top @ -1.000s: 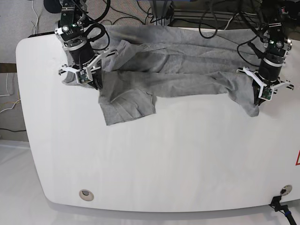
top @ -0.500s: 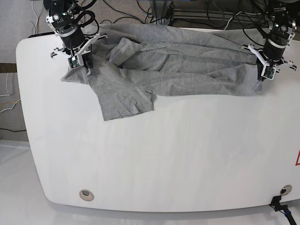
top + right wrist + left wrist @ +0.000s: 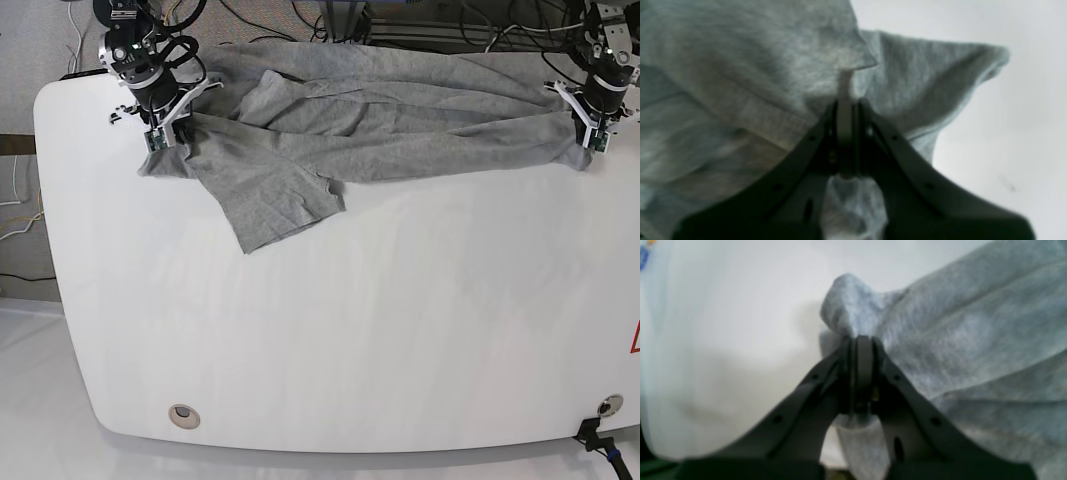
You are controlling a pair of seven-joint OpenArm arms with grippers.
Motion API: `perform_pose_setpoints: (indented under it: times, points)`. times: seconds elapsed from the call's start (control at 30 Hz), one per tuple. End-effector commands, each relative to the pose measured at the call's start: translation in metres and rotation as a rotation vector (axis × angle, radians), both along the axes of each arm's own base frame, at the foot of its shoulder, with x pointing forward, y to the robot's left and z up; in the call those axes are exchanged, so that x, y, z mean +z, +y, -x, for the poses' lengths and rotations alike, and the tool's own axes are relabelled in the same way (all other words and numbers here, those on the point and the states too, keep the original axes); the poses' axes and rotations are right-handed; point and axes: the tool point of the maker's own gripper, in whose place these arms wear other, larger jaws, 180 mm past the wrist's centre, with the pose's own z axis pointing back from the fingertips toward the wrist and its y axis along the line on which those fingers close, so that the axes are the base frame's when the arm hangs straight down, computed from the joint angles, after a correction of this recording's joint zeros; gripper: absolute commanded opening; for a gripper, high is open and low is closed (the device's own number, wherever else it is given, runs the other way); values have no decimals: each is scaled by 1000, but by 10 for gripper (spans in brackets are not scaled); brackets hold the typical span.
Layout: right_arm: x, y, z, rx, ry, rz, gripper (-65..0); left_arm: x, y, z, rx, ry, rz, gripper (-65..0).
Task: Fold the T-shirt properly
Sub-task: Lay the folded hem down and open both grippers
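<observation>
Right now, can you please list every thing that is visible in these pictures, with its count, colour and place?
T-shirt: one, heather grey, wrinkled, stretched along the far side of the table, one flap reaching toward the middle.
Table: one, white, rounded corners, fills most of the base view.
Round fittings: two, metallic, near the table's front corners.
Cables: several, black, behind the far edge of the table.
Right gripper: one, black and white, far corner on the base view's left, shut on the T-shirt.
Left gripper: one, black and white, far corner on the base view's right, shut on the T-shirt.
</observation>
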Motion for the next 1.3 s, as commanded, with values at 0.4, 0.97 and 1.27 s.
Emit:
perform_pose_setpoints:
  times: [0.4,0.97,1.27]
  points:
    - [-8,-15,-11,-14,1,14,-650,14,22,-31,-4,-57,-34,-650]
    - [2,-14,-22,-14,-38,10,-362,10,25,-41,23,-39,-32,-294]
    - [53,10,-44,19,-191,-8,-362,57,-7,-66,-54,-188,11,-295]
